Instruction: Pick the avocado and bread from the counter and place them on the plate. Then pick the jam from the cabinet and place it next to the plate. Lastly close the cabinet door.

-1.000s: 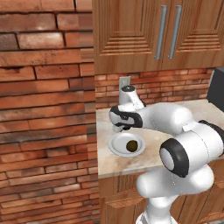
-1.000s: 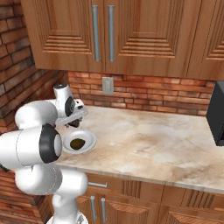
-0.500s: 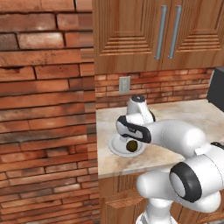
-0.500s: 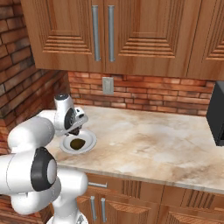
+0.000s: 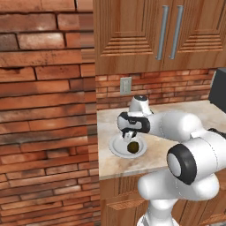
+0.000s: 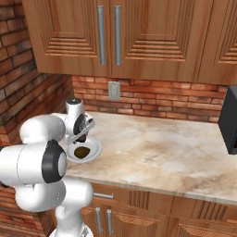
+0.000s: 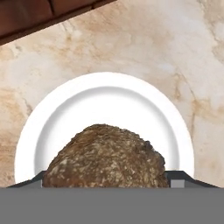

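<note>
The gripper (image 5: 129, 135) hangs just above the plate (image 5: 115, 148), with a brown, seeded, rounded item (image 7: 104, 156) sitting between its two dark fingertips (image 7: 31, 182) in the hand view; whether the tips clamp it or merely flank it I cannot tell. The plate lies on the counter (image 6: 162, 152) near its left end by the brick side wall (image 5: 44, 110), close to the front edge, with a dark round item (image 5: 133, 146) on it. To the plate's right the worktop runs bare toward the dark appliance (image 6: 229, 121) at the far right, under shut wooden wall cabinets (image 6: 139, 37).
</note>
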Motion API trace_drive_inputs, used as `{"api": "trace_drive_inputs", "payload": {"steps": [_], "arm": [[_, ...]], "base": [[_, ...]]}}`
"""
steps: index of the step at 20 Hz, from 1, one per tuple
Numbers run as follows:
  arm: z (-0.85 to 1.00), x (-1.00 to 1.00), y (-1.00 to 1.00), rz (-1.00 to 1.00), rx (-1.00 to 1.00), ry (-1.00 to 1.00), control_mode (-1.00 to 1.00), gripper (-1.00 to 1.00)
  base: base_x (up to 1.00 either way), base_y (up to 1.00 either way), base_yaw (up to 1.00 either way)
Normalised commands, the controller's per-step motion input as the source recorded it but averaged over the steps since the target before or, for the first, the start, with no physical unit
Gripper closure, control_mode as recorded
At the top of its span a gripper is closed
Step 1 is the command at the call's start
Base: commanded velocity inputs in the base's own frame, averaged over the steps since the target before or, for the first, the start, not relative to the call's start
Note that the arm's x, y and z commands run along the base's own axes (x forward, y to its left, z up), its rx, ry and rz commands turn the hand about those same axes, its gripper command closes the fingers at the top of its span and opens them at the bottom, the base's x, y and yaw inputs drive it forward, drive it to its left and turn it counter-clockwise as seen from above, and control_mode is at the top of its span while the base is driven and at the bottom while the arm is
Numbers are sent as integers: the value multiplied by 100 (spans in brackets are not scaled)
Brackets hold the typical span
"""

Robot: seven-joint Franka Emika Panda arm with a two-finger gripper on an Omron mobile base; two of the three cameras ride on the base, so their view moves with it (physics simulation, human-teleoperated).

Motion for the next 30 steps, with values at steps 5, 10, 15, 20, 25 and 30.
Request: {"api": "trace_drive_inputs", "payload": {"steps": [5, 10, 15, 20, 25, 30], "arm": [[-10, 13, 0, 12, 0, 13, -100, 100], [-21, 34, 0, 9, -1, 19, -100, 100], [-22, 39, 0, 10, -2, 15, -100, 100], [-35, 18, 3, 8, -6, 15, -100, 100], [-24, 19, 5, 8, -5, 10, -100, 100], [-23, -3, 1, 2, -3, 1, -100, 100]], "base": [[0, 0, 0], [0, 0, 0], [0, 0, 0], [0, 0, 0], [0, 0, 0], [0, 0, 0]]}}
